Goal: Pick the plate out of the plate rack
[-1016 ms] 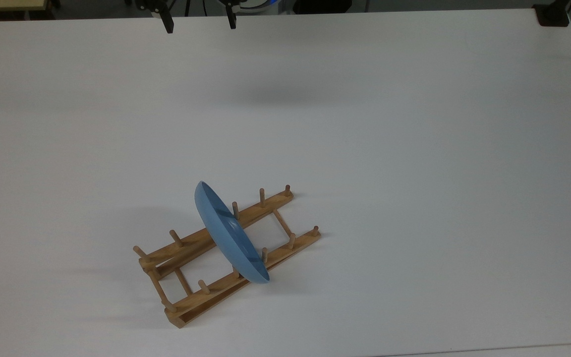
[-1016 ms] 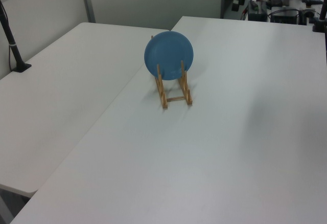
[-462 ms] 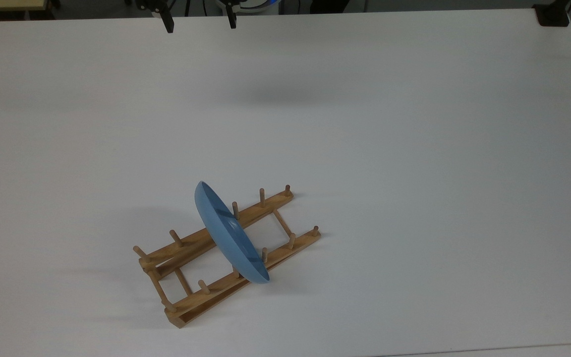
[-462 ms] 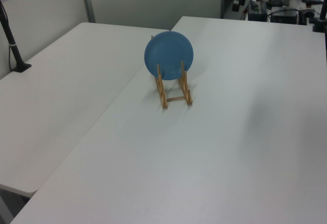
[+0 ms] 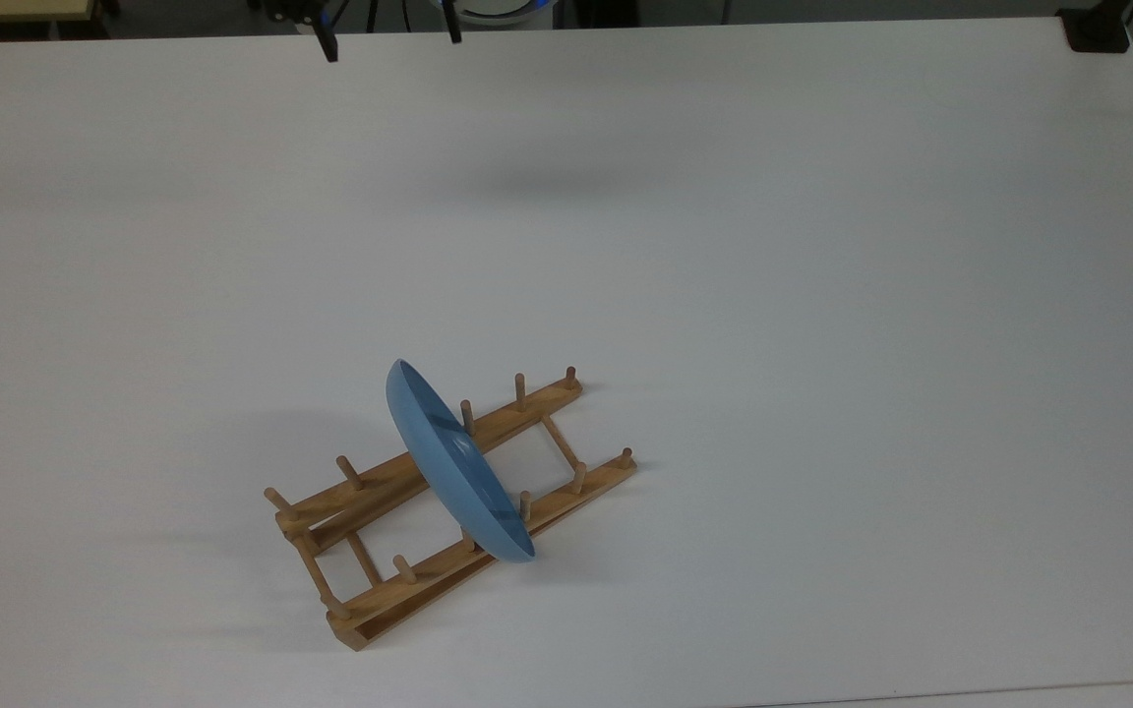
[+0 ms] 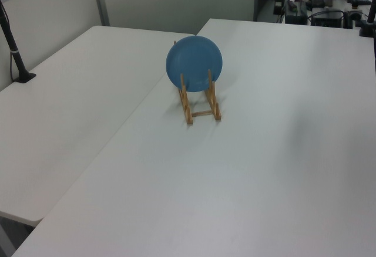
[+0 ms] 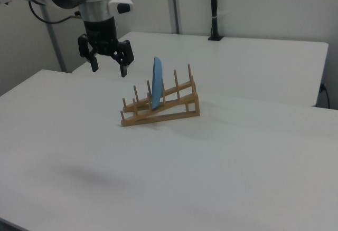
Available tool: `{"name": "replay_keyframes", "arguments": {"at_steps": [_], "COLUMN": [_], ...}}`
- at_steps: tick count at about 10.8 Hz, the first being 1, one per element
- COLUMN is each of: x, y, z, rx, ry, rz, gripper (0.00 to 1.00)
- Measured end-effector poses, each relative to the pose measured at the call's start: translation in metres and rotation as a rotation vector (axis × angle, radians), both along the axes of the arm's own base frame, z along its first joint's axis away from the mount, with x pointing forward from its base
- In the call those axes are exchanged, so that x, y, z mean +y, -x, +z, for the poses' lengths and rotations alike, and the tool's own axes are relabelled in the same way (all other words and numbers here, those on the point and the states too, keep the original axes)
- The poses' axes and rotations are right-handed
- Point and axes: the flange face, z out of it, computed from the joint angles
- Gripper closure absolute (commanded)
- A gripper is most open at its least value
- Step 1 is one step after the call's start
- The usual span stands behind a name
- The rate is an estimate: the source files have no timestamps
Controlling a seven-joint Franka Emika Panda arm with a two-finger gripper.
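At the right view's upper left, the gripper (image 7: 109, 66) hangs in the air with its two fingers (image 7: 95, 64) spread wide, holding nothing and touching nothing; it is above the white table (image 7: 222, 173) and apart from the rack. Right of it, near the table's middle, the plate rack (image 7: 163, 107) stands on the table. The plate (image 7: 156, 89) stands on edge between the pegs, about halfway along the rails. From the left view, the plate's (image 6: 194, 63) round blue face shows above the rack (image 6: 200, 101).
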Motion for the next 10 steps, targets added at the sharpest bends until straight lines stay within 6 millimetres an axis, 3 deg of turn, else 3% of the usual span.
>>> {"name": "replay_keyframes", "arguments": {"at_steps": [5,7,10], "x": [-0.019,-0.040,-0.044], "y": [0.000,-0.016,-0.052], "z": [0.001,0.005,-0.025], "rx": [-0.015,-0.168,-0.425], "ry": [0.055,0.077,0.104], "rz": [0.001,-0.023,-0.061], "gripper": [0.00,0.00,0.00]}}
